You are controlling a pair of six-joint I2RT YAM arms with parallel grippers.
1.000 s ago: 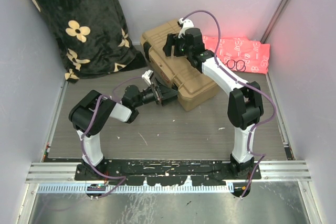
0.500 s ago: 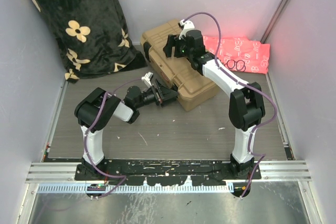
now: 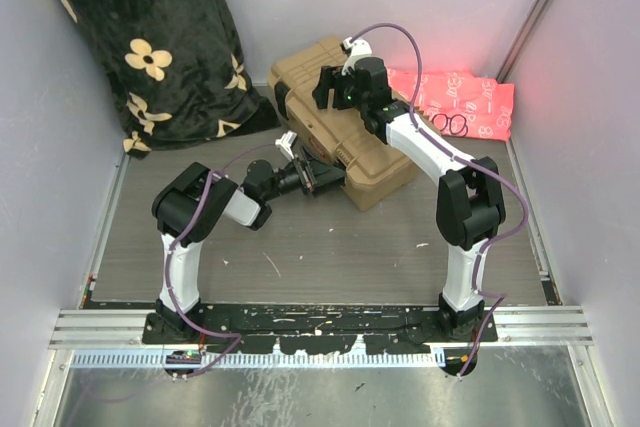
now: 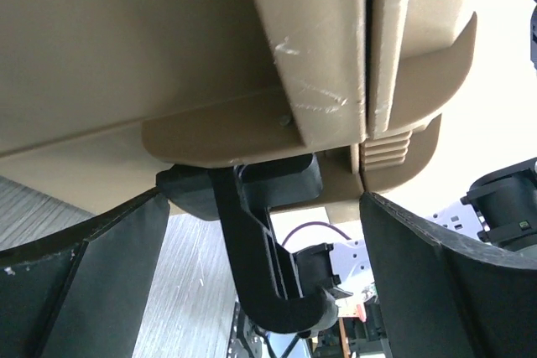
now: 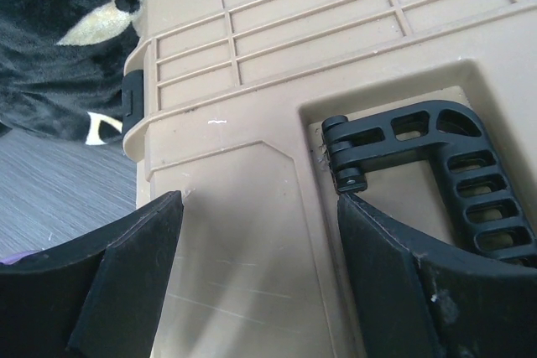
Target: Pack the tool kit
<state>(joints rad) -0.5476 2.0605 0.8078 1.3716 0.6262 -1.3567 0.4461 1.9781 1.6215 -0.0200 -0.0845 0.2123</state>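
Toolbox (image 3: 380, 169): tan hard plastic, ribbed lid down, sits askew at the far middle of your bench (image 3: 330, 237) | your left jaws spread wide, flanking its black hooked latch (image 4: 268, 241) without touching | your right jaws spread over the smooth lid beside the slotted black handle (image 5: 453, 165)

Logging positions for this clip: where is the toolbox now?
Top view: the toolbox sits far centre on the table, between the black floral blanket at left and the pink cloth at right.

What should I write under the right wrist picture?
Open right tool poised over the closed tan toolbox, beside its black handle.
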